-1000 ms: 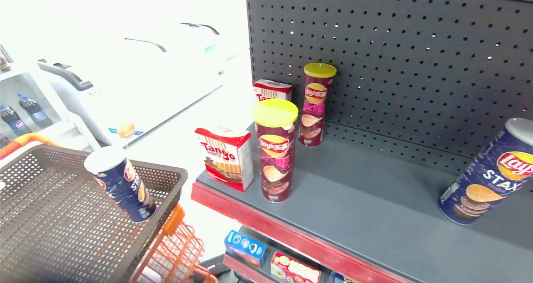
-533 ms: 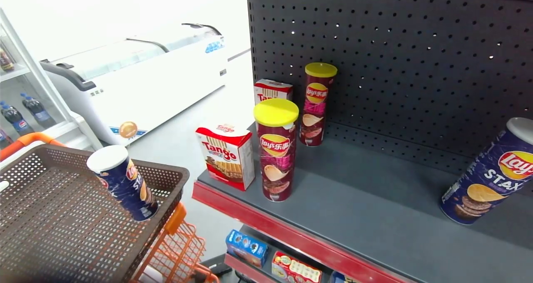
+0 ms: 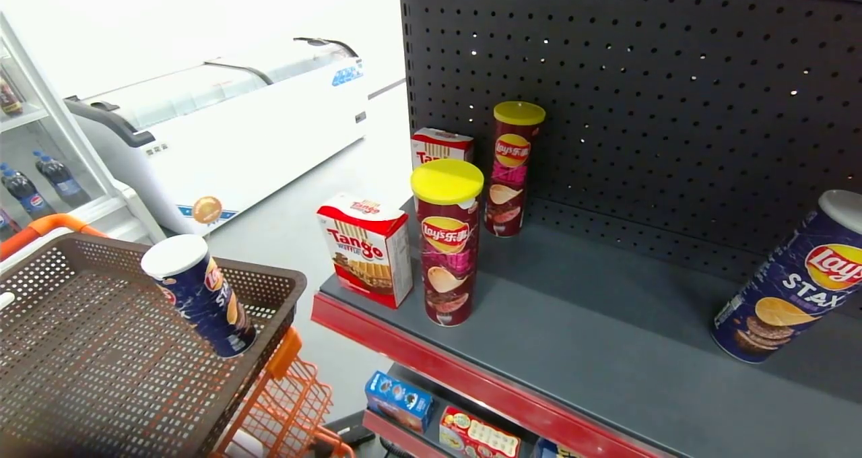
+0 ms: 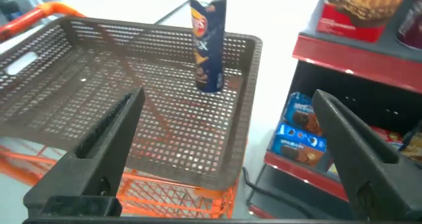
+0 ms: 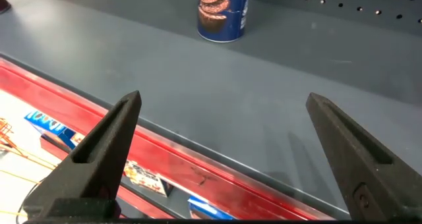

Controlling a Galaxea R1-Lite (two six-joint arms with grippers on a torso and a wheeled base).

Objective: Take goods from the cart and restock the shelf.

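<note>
We see our left gripper [image 4: 227, 97] spread wide above the brown cart basket [image 3: 81, 350], where one blue chip can [image 3: 199, 296] stands at the lower left of the head view, and our right gripper [image 5: 224, 100] spread wide above the gray shelf [image 3: 572, 337] near a second blue can [image 3: 791, 283].

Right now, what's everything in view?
Shelf: 1, grey, red edge.
Basket: 1, brown, on orange cart.
Blue cans: 2, dark blue, one in basket, one on shelf's right.
Maroon cans: 2, yellow lids, shelf's left.
Wafer boxes: 2, red-white, beside maroon cans.
Small boxes: at least 2, blue, red, lower shelf.
Freezer: 1, white, left background.
Bottles: at least 2, dark, far left.
Left gripper: 1, black, open, over basket.
Right gripper: 1, black, open, over shelf.
</note>
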